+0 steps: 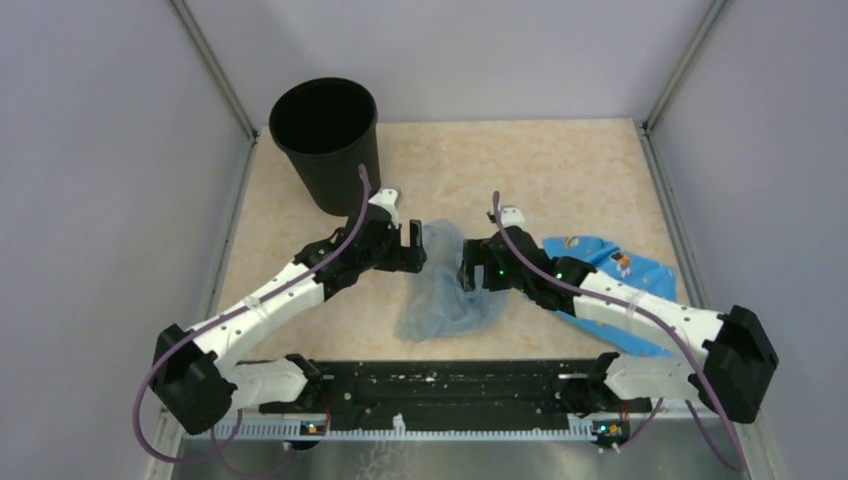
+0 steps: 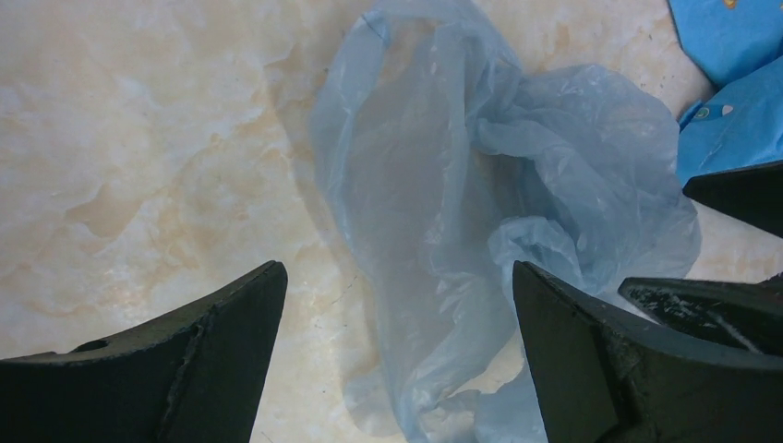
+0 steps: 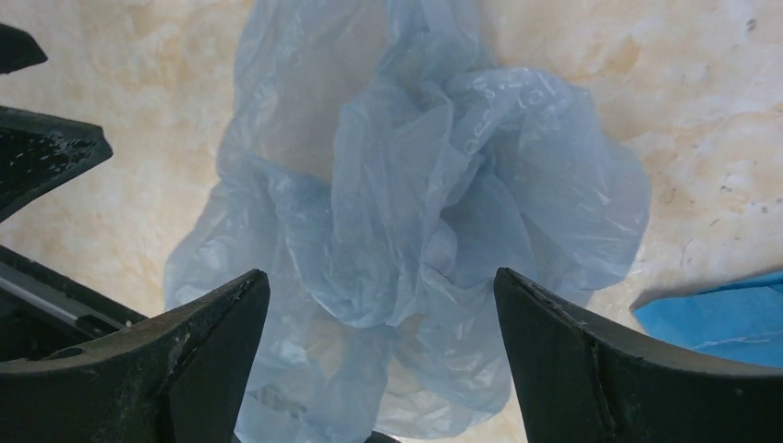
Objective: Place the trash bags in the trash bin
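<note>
Left pincer, right pincer: both wide open, empty.
I see the trash bag crumpled on the counter between them; trash bin upright at the far-left corner, apart.

Top cam: fixed, high behind the arm bases, looks down and forward over the whole table, bin far left. Left wrist cam: close, looks down past the left gripper onto the bag. Right wrist cam: same bag, close, past the right gripper, from the opposite side. All three share the bag; each wrist view clips the other gripper and the blue cloth.
</note>
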